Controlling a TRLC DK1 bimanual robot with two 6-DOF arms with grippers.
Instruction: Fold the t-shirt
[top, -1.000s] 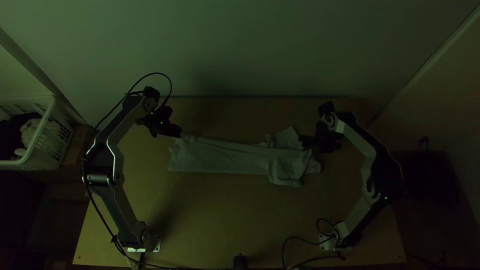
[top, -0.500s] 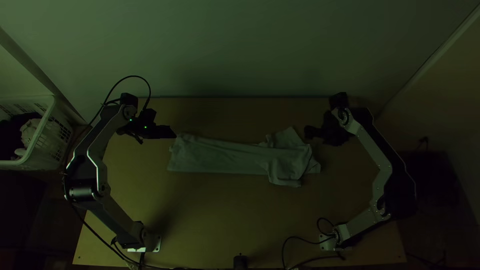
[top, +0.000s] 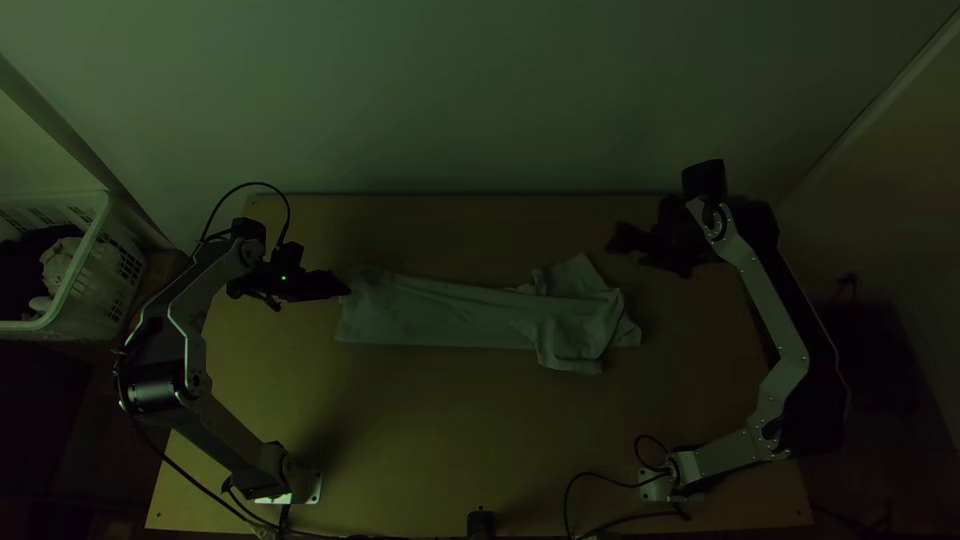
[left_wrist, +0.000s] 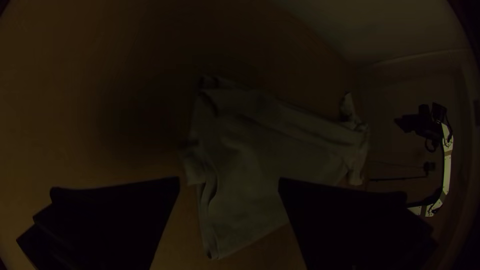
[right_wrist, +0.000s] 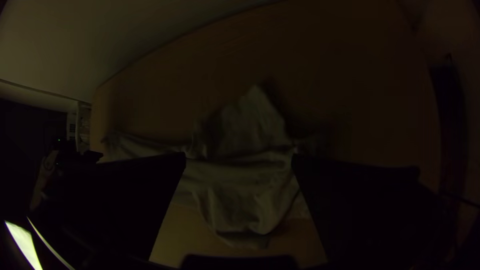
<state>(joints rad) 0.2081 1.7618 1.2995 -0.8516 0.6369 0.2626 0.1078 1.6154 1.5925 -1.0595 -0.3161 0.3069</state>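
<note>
Jaws parted, t-shirt (top: 450, 312) lies crosswise, bunched end (top: 580, 330) rightward.

Wooden table (top: 420, 430) | t-shirt (top: 440, 315) on it, long strip, one end bunched

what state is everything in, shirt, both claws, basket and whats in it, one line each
t-shirt: in a long strip, rumpled toward its right end, a flap sticking out on the far side
left claw: open
right claw: open, off the cloth
basket: upright, with clothes in it
clothes: heaped loosely
</note>
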